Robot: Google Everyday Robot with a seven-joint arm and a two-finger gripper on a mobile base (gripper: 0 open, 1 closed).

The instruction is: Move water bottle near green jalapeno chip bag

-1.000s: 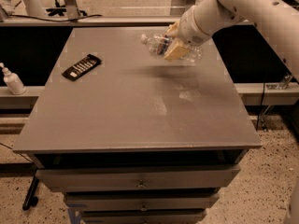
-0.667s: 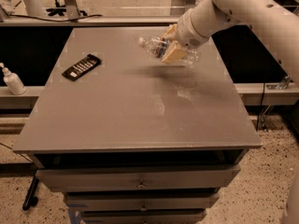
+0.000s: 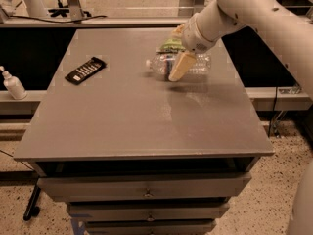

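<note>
1 gripper (image 3: pixel 177 66) is clasping the water bottle (image 3: pixel 160 65), fingers closed across its middle. Bottle is lying sideways at the far right of the table (image 3: pixel 146 121), cap pointing left, green jalapeno chip bag (image 3: pixel 172 46) just behind. Black packet (image 3: pixel 85 70) is sitting far left.

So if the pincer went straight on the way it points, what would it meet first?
The pincer, gripping the water bottle, points down-left. The tabletop right beneath likely comes first, though the gap is unclear.
</note>
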